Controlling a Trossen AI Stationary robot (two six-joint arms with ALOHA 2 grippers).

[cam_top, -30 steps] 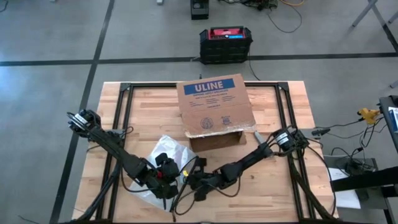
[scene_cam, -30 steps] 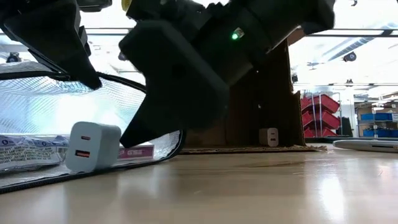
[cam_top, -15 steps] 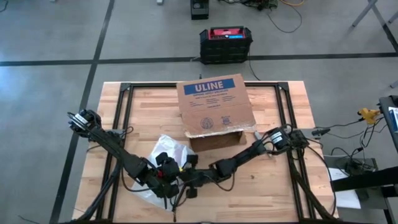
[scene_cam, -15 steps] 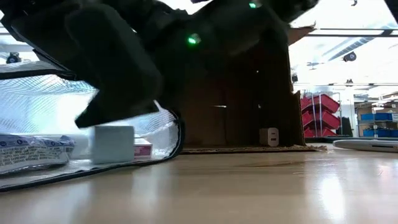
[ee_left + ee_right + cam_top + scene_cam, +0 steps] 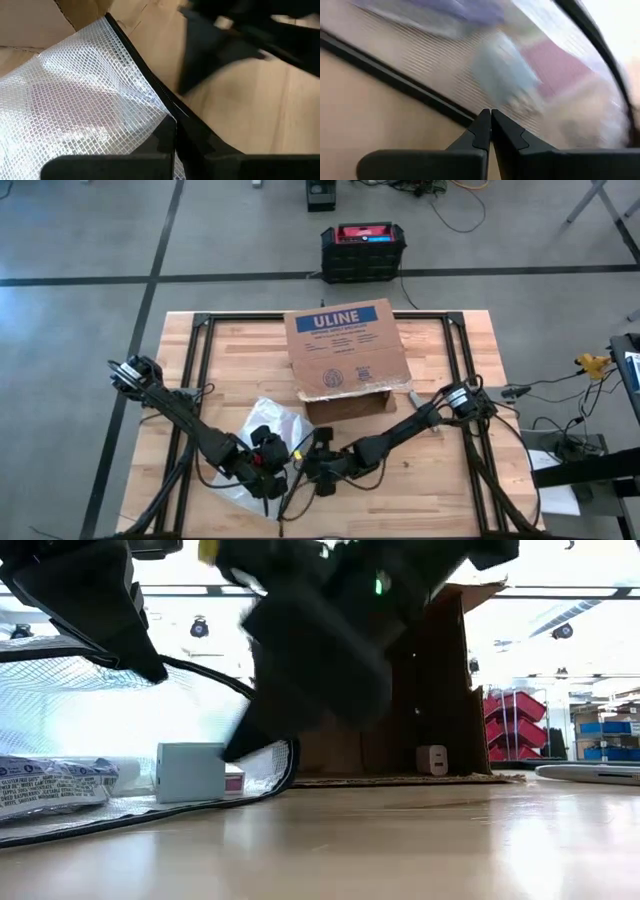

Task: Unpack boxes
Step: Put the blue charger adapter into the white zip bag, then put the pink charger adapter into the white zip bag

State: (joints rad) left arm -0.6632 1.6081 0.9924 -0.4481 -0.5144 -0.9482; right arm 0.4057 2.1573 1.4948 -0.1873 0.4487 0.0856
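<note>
The high view is evenly and softly lit from above, sharp across the frame, with only faint shadows under the arms on the desk (image 5: 440,480). The low view looks into strong backlight from bright ceiling lights and windows behind; the arms show as near-black silhouettes, and the middle one is smeared by motion blur. A pale sheen of glare lies on the desk surface at the right. The mesh pouch (image 5: 120,730) glows washed-out white. In the left wrist view the mesh is crisp, while the other arm farther off is blurred. The right wrist view is heavily smeared throughout; only the right gripper (image 5: 490,131) stays sharp, and the far corner burns out to white
</note>
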